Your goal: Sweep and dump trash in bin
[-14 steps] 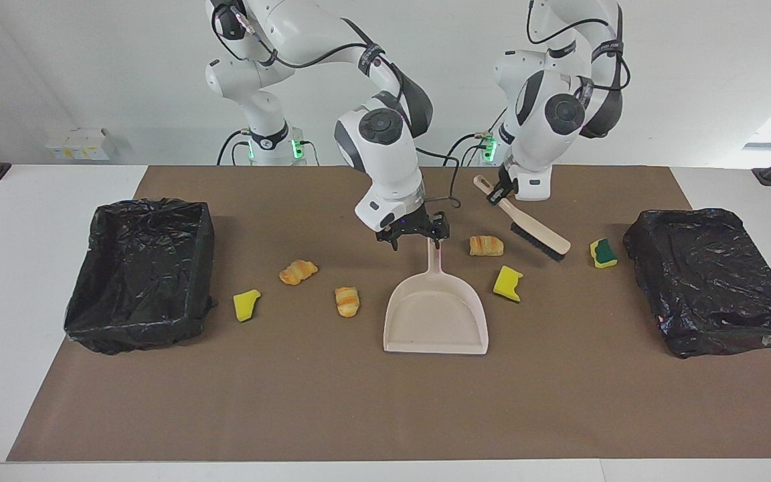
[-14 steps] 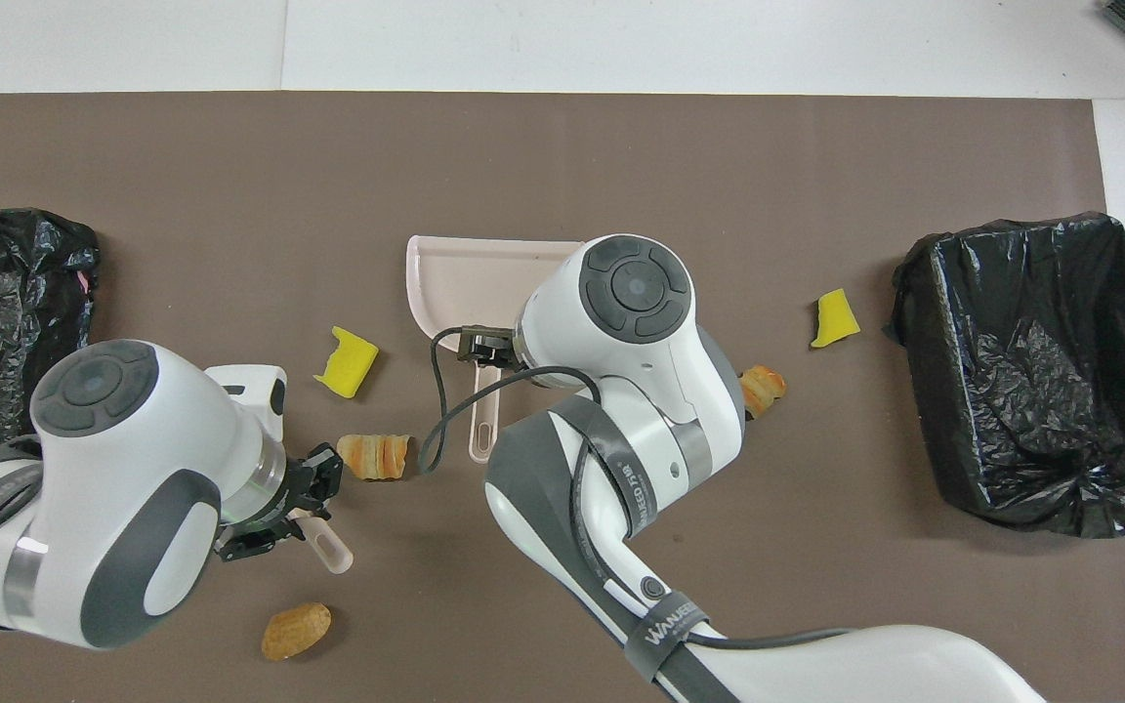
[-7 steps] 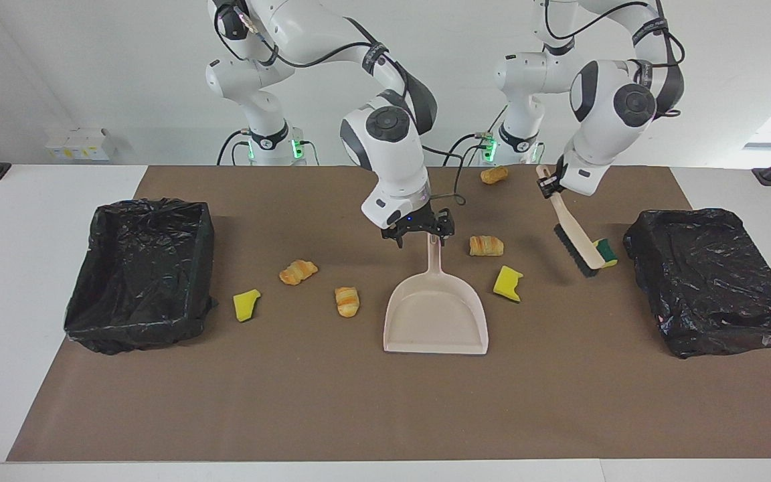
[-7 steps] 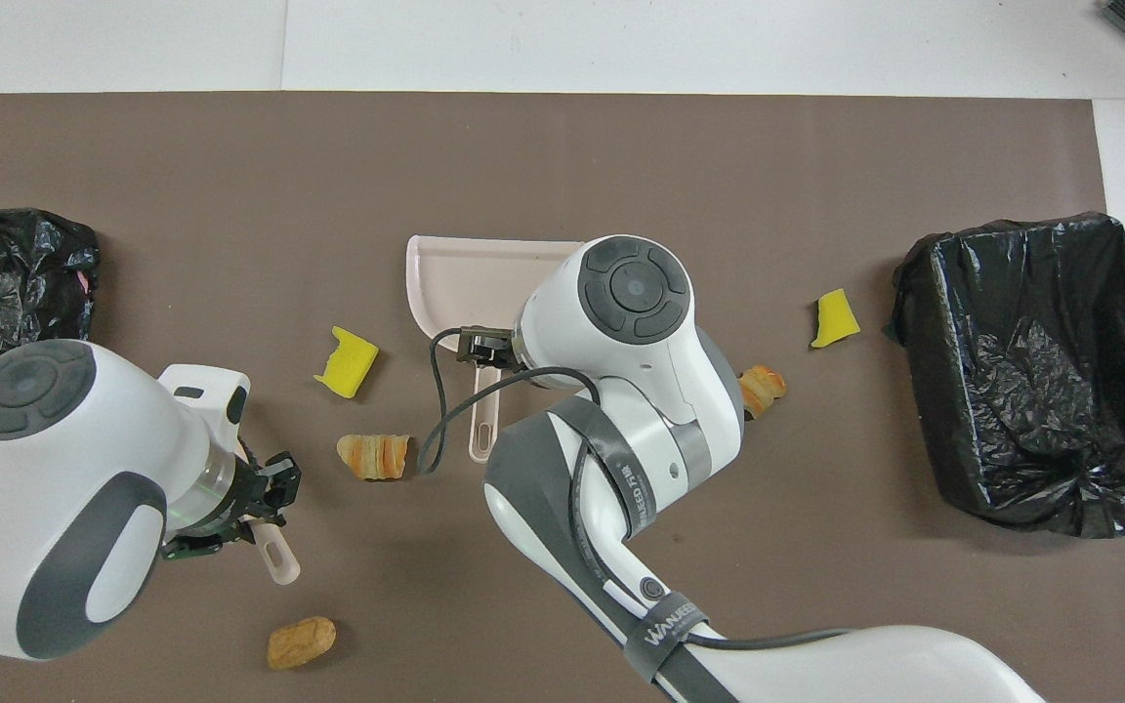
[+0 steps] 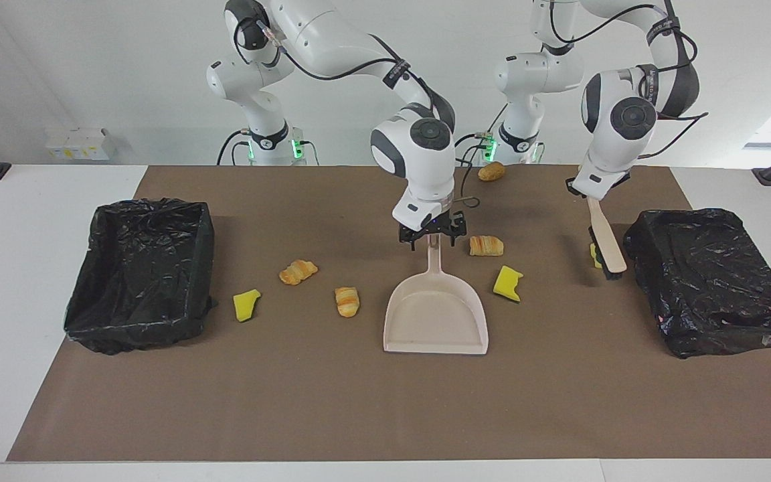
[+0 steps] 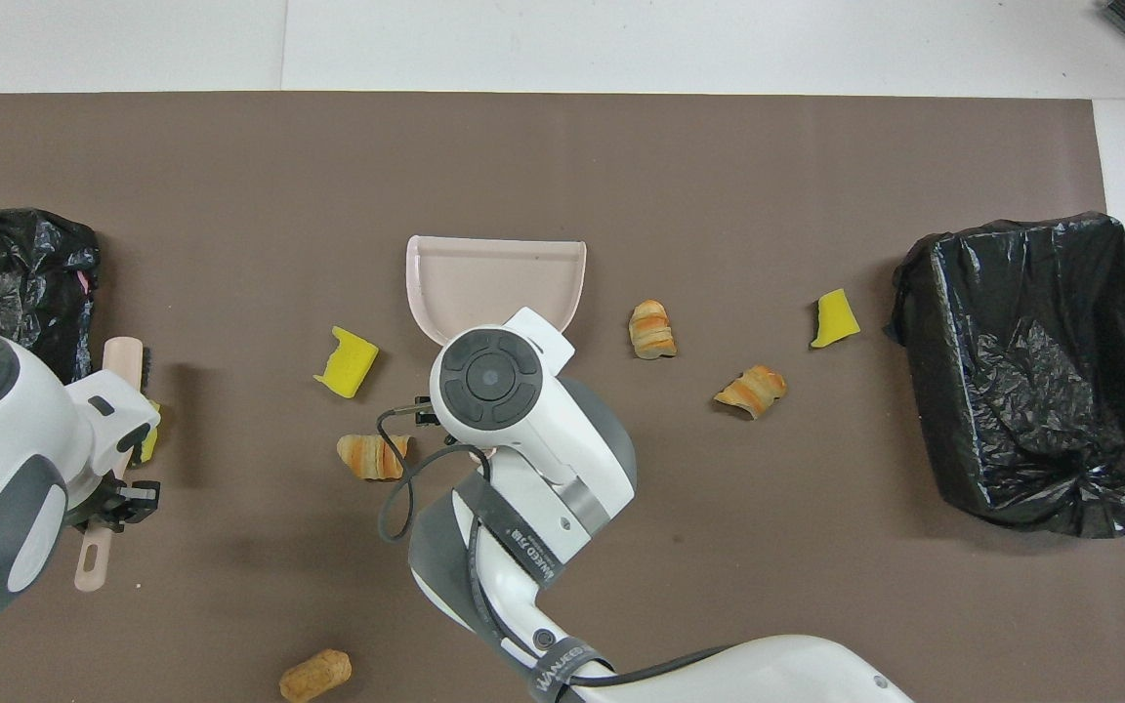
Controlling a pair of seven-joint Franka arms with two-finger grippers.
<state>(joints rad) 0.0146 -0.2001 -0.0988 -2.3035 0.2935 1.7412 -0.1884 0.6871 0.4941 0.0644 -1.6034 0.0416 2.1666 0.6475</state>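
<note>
The beige dustpan [image 5: 436, 321] lies flat at mid-table, its handle pointing to the robots. My right gripper [image 5: 434, 242] is open, its fingers on either side of the handle's end. My left gripper [image 5: 589, 194] is shut on the beige brush [image 5: 608, 249], whose head is down beside a green-backed sponge [image 5: 593, 253]. Trash on the mat: three croissants [image 5: 298, 271] [image 5: 347, 301] [image 5: 486, 246], two yellow sponges [image 5: 246, 304] [image 5: 507, 283], and a potato lump [image 5: 490, 172] near the robots. In the overhead view the right wrist hides the dustpan's [image 6: 494, 273] handle.
A black-lined bin [image 5: 138, 268] stands at the right arm's end, another [image 5: 713, 281] at the left arm's end, next to the brush. A brown mat [image 5: 385, 408] covers the table.
My left gripper carried the brush toward the bin at the left arm's end, to the bin side of the green-backed sponge. My right gripper moved over the dustpan handle. The dustpan stayed put.
</note>
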